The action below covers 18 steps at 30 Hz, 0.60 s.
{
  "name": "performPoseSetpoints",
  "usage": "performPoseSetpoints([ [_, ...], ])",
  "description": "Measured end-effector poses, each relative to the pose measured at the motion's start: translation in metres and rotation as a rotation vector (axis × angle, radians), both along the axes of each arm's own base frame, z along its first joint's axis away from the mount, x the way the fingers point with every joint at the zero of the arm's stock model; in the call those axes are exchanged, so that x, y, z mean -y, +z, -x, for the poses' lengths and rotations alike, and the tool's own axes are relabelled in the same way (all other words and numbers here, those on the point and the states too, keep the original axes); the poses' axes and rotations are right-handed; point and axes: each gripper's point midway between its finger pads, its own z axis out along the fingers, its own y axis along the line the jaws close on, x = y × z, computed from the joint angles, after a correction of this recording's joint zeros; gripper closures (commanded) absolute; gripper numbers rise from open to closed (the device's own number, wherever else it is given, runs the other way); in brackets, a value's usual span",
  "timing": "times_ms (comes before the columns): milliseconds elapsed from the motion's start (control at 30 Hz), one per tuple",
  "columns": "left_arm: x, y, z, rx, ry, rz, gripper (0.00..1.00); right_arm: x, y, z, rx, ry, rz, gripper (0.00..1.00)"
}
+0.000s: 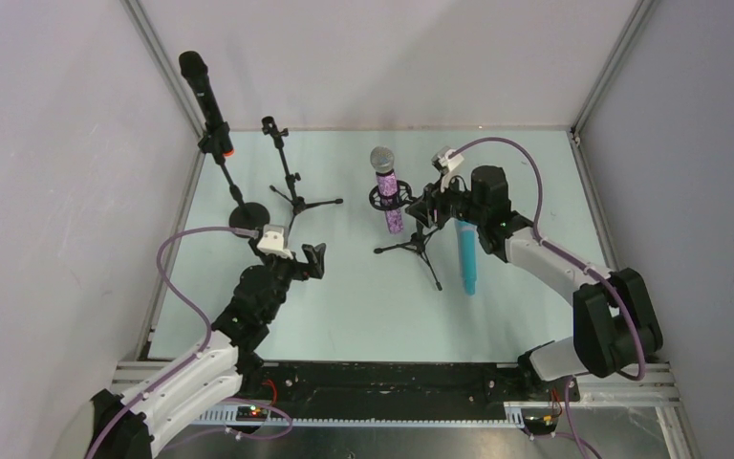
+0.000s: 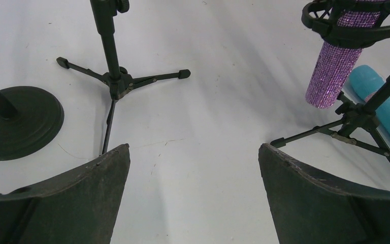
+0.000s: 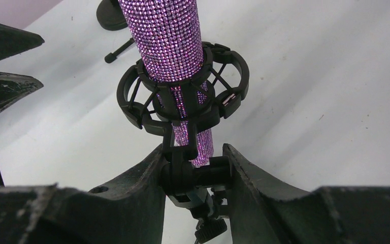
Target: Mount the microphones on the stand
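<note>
The purple glitter microphone point(image 1: 388, 189) point(image 3: 165, 35) stands upright in the black shock mount point(image 3: 183, 96) of a tripod stand point(image 1: 419, 244). My right gripper point(image 1: 430, 206) point(image 3: 193, 162) is shut on that stand's swivel joint point(image 3: 195, 175), just under the mount. The turquoise microphone point(image 1: 465, 256) point(image 2: 386, 109) lies flat on the table beside this stand. The black microphone point(image 1: 201, 91) with an orange-red ring sits clipped in a round-base stand point(image 1: 244, 218) at the back left. My left gripper point(image 1: 311, 260) point(image 2: 193, 147) hangs open over bare table, holding nothing.
A second tripod stand point(image 1: 287, 182) point(image 2: 117, 81) with a bare clip stands between the other two stands. The round base point(image 2: 18, 119) lies at the left of the left wrist view. Grey walls close in the table at the back and both sides.
</note>
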Motion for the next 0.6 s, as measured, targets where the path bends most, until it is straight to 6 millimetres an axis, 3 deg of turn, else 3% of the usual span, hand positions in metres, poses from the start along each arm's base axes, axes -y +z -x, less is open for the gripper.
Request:
performPoseSetpoints([
  [167, 0.000, 0.001, 0.000, 0.003, 0.000, 0.002, 0.00, 0.001, 0.012, 0.002, 0.012, -0.010, -0.023, 1.00],
  [400, 0.000, 0.001, 0.000, 0.004, 0.000, 0.002, 0.00, 0.001, 0.018, 0.002, 0.010, -0.026, -0.043, 1.00],
  [600, 0.000, 0.001, 0.000, 0.004, 0.000, 0.002, 0.00, 0.002, 0.039, 0.002, 0.053, -0.040, -0.078, 1.00],
])
